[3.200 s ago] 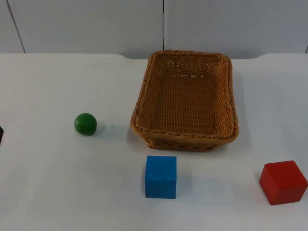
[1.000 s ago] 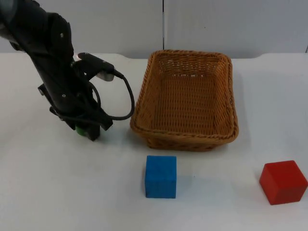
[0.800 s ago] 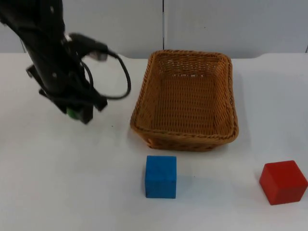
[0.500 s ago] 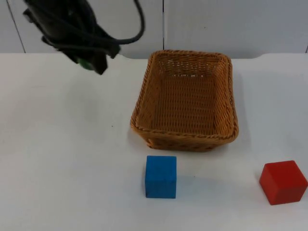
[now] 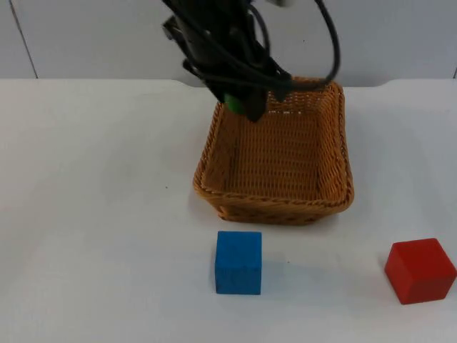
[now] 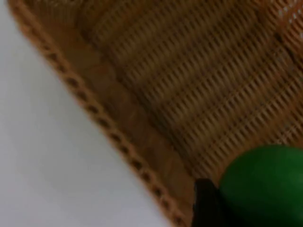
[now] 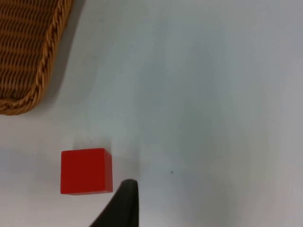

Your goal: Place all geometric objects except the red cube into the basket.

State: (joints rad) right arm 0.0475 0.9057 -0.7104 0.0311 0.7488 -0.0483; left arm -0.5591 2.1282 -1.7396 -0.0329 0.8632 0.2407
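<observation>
Gripping the green ball (image 5: 233,102) (round, no long axis), left claw (image 5: 243,107) above basket (image 5: 285,207) rim.

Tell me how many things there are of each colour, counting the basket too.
Green: 1, the green wooden ball, held in the left tool over the brown woven wicker basket.
Blue: 1, the blue cube on the table.
Red: 1, the red cube on the table.
Brown: 1, the basket.
Total: 4.
</observation>
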